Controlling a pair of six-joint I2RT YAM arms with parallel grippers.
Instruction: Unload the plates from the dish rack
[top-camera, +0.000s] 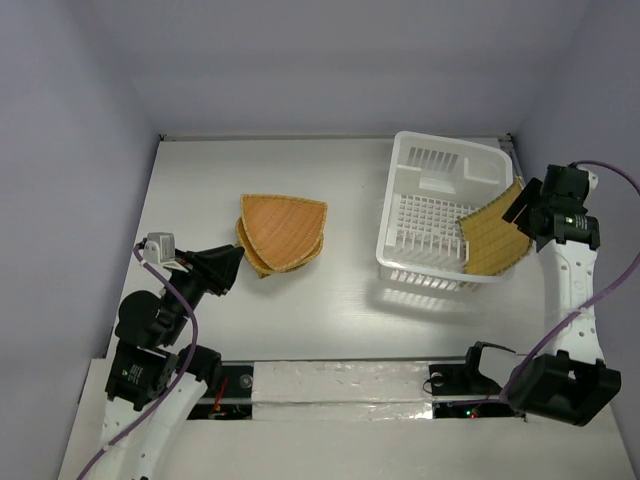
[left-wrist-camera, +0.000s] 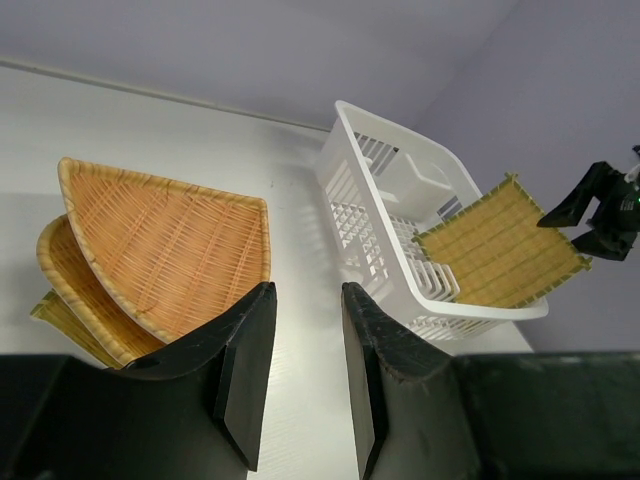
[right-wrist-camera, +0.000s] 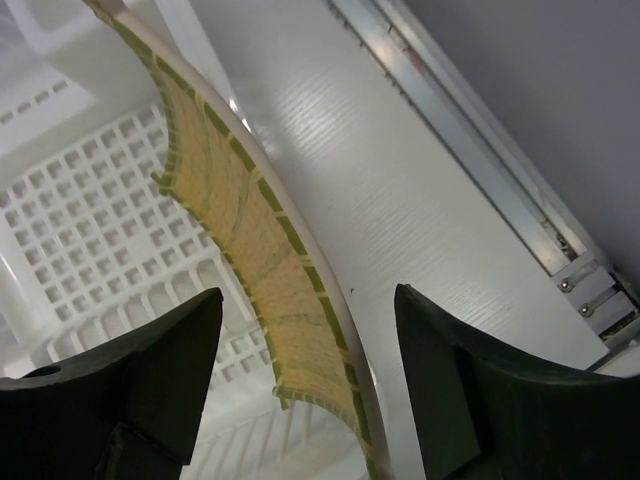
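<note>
The white dish rack (top-camera: 401, 225) stands right of centre. One square tan-yellow plate (top-camera: 492, 238) leans tilted across its right wall, partly inside and partly over the rim. My right gripper (top-camera: 524, 207) hovers at that plate's outer edge. In the right wrist view it (right-wrist-camera: 308, 295) is open, a finger on each side of the plate (right-wrist-camera: 250, 240), neither touching it. Three plates (top-camera: 283, 232) lie stacked on the table left of centre. My left gripper (top-camera: 233, 266) sits just near-left of the stack, open by a narrow gap (left-wrist-camera: 305, 290) and holding nothing.
The table's right-hand metal rail (right-wrist-camera: 480, 160) runs close beside the rack (right-wrist-camera: 90, 220). Grey walls enclose the table on three sides. A taped strip (top-camera: 340, 385) lies along the near edge between the arm bases.
</note>
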